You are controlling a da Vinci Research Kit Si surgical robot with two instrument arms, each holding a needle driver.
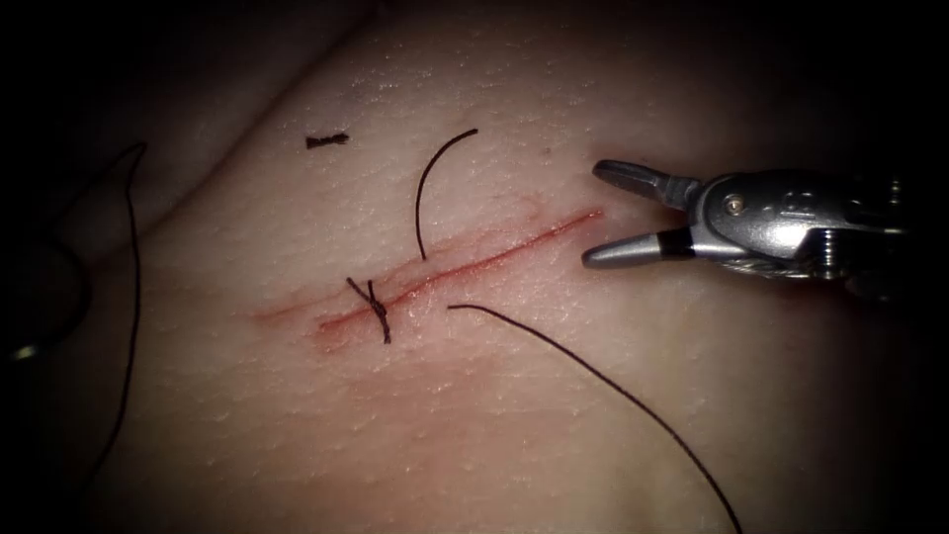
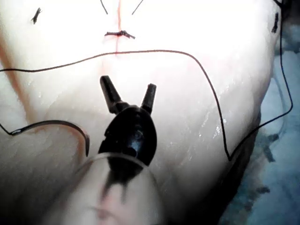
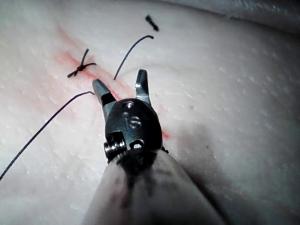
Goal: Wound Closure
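Just off the right end of the cut [image 1: 465, 267], the right tool [image 1: 603, 213] hovers over the tissue [image 1: 514, 415] with its jaws spread wide and nothing between them. Further along the cut from its tips sits a tied knot [image 1: 376, 309] with short tails, and between knot and tool a stitch crosses the cut, one thread end [image 1: 435, 178] curling up on the far side and the long thread [image 1: 613, 386] trailing away on the near side. A snipped bit of thread [image 1: 326, 140] lies well beyond the knot. The left tool [image 2: 129, 93] also stands open and empty, short of the knot, with the thread draped across the tissue ahead of its tips; the curved needle [image 2: 51, 125] lies loose on the tissue beside its shaft, held by neither tool and not in the tissue. The risk here, as I judge it, is the free short end: any tug on the long thread could pull it back through the unsecured stitch.
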